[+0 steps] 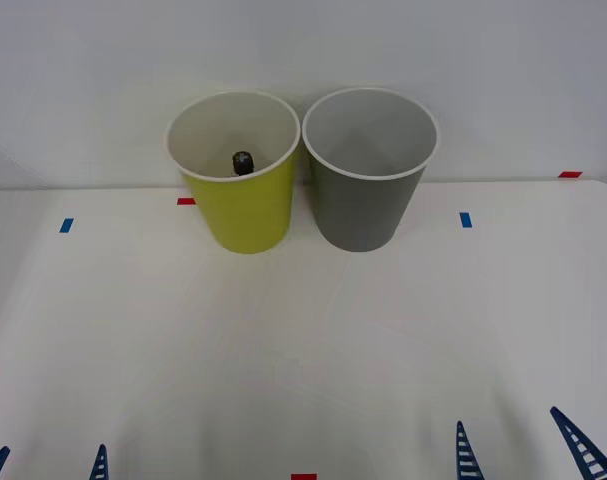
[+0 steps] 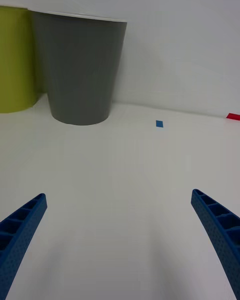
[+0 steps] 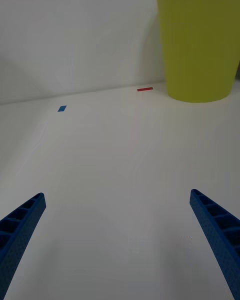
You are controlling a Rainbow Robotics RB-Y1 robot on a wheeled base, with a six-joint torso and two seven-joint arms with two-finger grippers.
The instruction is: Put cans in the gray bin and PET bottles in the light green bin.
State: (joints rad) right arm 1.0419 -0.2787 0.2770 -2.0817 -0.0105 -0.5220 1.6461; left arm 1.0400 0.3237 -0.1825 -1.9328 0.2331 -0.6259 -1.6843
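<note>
Black-capped bottle stands inside the light green bin; both end effectors, left and right, gape empty.

We see the light green bin standing upright on the white desk, close to the pale wall behind it. Just beside the bin's base lies a small red tape mark, and well apart from the bin, past that red mark, a blue tape mark. Our left gripper hangs over bare desk well short of the bin, its blue ribbed fingers spread wide with nothing between them.
</note>
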